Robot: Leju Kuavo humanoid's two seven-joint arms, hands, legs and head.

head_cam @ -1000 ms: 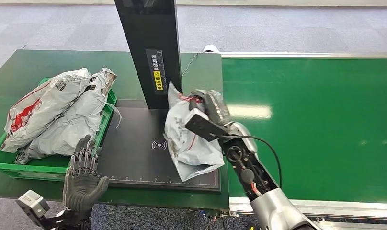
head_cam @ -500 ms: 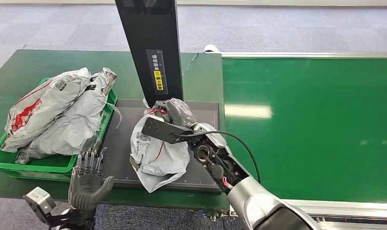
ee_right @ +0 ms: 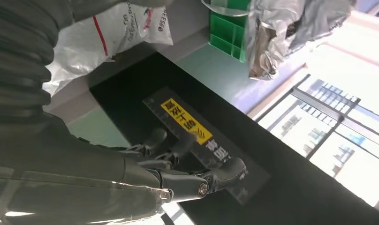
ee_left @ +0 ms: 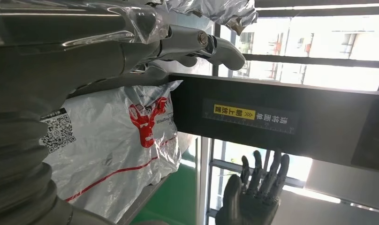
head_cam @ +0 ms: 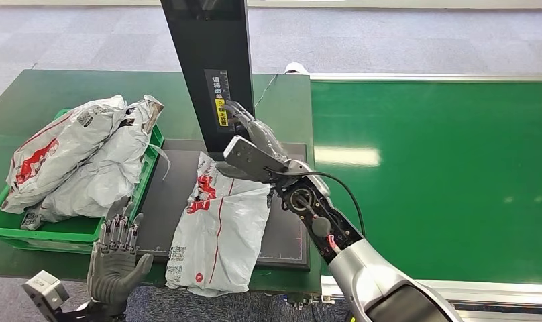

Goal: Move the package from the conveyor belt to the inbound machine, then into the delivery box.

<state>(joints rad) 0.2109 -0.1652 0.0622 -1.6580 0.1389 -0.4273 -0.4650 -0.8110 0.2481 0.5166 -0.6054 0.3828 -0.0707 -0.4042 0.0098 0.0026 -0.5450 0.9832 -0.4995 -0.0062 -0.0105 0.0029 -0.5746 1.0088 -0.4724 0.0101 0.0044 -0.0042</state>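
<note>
Fingers (head_cam: 114,231) of my left hand (head_cam: 114,263) stay spread and empty. Right of them the package (head_cam: 218,228) now lies flat on the inbound machine (head_cam: 290,236), dropped from my right hand (head_cam: 255,142), whose opened fingers hover beyond; the delivery box (head_cam: 74,228) comes next.

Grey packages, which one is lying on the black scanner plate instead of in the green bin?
The package with the red stripe, flat on the plate; the others sit in the bin.

Silver right arm (head_cam: 372,278), black cable, exposed black forearm, dark grey right hand (head_cam: 255,137), left hand (head_cam: 114,258)
</note>
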